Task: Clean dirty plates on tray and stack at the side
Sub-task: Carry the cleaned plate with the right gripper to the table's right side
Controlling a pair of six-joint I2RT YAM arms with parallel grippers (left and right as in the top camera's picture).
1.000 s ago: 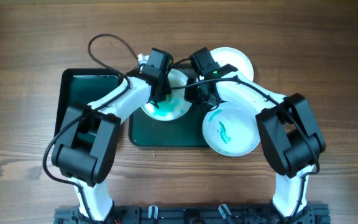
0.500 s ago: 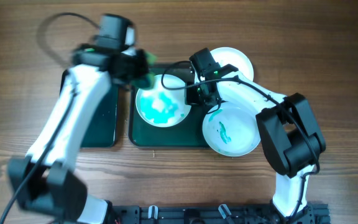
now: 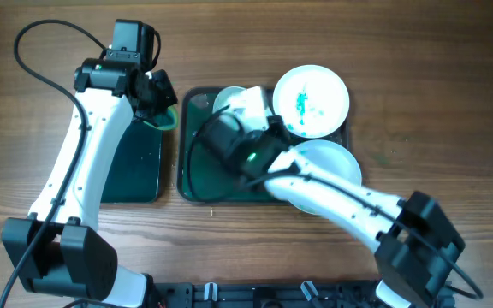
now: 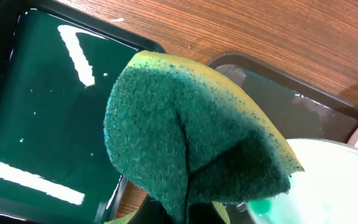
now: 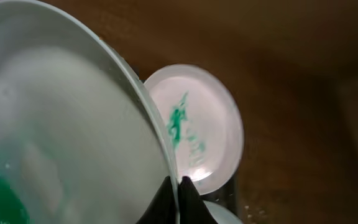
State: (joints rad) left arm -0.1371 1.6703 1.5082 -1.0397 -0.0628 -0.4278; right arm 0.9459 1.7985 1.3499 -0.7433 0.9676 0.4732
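The dark green tray (image 3: 197, 175) lies at the table's middle. My right gripper (image 3: 245, 109) is shut on the rim of a white plate (image 3: 232, 99), held tilted on edge over the tray's back left. In the right wrist view the fingers (image 5: 179, 186) pinch this plate (image 5: 61, 124), which shows a teal smear low down. A second plate (image 3: 311, 101) with teal marks lies at the tray's back right and also shows in the right wrist view (image 5: 194, 127). A third plate (image 3: 341, 167) lies partly under my right arm. My left gripper (image 3: 161, 104) is shut on a green and yellow sponge (image 4: 191, 124), left of the tray.
A smaller black tray (image 3: 122, 162) lies left of the main tray and also shows in the left wrist view (image 4: 42, 124). The main tray's corner (image 4: 303, 106) and a plate edge (image 4: 334, 180) show there too. Bare wood surrounds both trays.
My left gripper has carried the sponge left, off the plate to the black tray's back corner. My right arm has swung across the tray and now holds a plate tilted up.
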